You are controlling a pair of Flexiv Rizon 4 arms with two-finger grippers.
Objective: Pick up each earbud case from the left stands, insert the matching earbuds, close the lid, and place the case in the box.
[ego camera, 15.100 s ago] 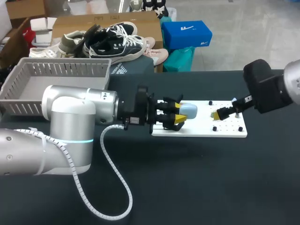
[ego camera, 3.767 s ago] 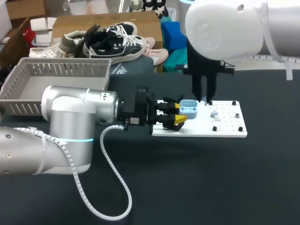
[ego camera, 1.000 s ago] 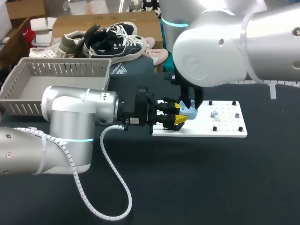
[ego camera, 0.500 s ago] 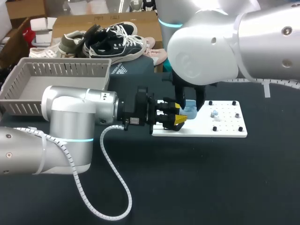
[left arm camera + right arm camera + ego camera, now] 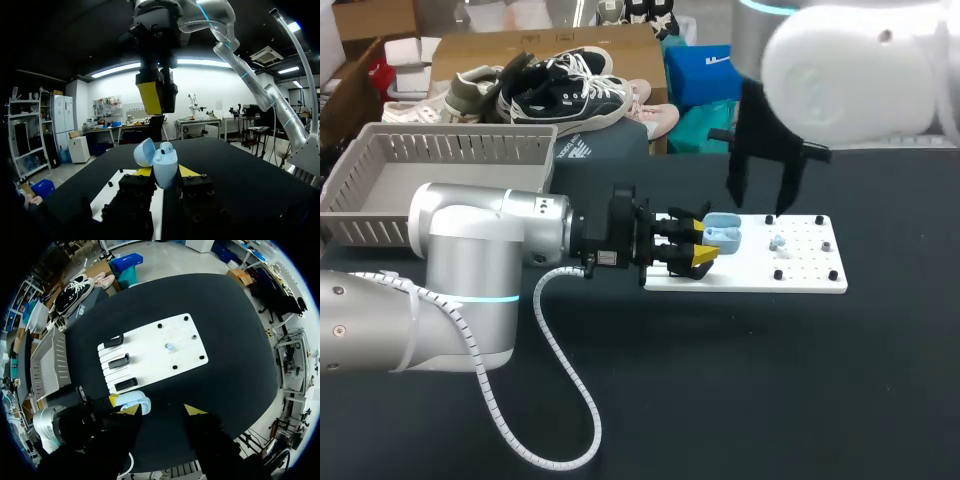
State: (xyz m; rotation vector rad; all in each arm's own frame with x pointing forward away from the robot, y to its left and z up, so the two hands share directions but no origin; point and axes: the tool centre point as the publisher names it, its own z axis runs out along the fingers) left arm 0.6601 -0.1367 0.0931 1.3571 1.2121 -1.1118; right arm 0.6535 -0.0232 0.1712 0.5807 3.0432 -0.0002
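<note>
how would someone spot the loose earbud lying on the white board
Find the flat white rectangular board on the black table. Towards its end away from the left gripper, among the small black pegs, lies the small pale blue earbud. It is the only light, rounded piece among those dark pegs.

My head camera sits above and behind me, looking down on the surface [image 5: 720, 400], with my left arm [image 5: 470, 250] entering at frame left and my right arm [image 5: 850, 70] at upper right. My left wrist camera looks low and level along my left gripper [image 5: 166, 172], close on the blue case [image 5: 165, 162]. My right wrist camera looks straight down from high over the whole white board [image 5: 155, 355]. All three views share the board and case.
</note>
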